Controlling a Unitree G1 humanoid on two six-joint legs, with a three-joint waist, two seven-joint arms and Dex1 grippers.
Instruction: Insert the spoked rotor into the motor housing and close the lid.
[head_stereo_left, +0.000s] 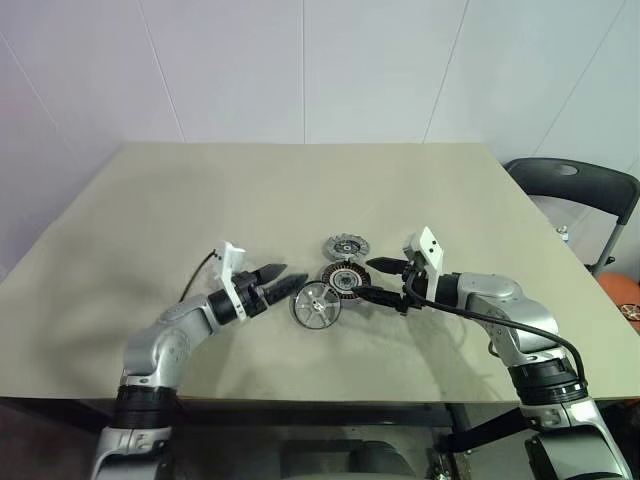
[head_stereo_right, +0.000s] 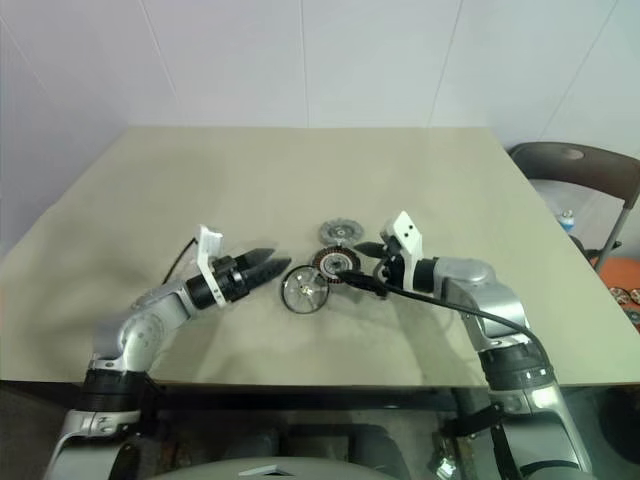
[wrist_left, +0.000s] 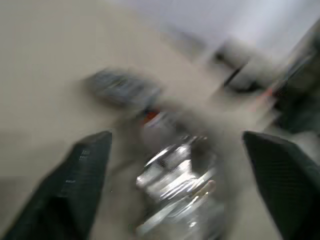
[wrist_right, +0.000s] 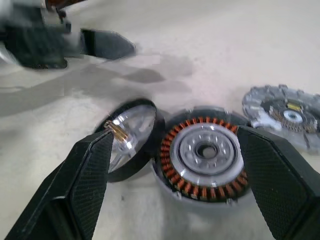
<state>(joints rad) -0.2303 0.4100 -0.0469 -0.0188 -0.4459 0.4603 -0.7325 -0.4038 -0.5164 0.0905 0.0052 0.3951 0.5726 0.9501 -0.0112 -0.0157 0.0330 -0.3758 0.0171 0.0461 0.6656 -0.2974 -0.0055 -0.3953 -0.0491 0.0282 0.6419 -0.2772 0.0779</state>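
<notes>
The spoked rotor (head_stereo_left: 316, 304), a silvery disc, stands tilted on the table with its edge leaning against the motor housing (head_stereo_left: 341, 278), whose copper windings ring a silver centre (wrist_right: 202, 152). The lid (head_stereo_left: 346, 246), a grey finned disc, lies just behind the housing. My left gripper (head_stereo_left: 290, 279) is open, just left of the rotor and apart from it; the left wrist view shows the rotor (wrist_left: 175, 185) ahead between the spread fingers. My right gripper (head_stereo_left: 363, 278) is open at the housing's right side, gripping nothing.
All parts sit near the middle of a beige table (head_stereo_left: 200, 200). A dark chair (head_stereo_left: 580, 195) stands beyond the table's right edge. A black cable (head_stereo_left: 195, 275) loops off my left wrist.
</notes>
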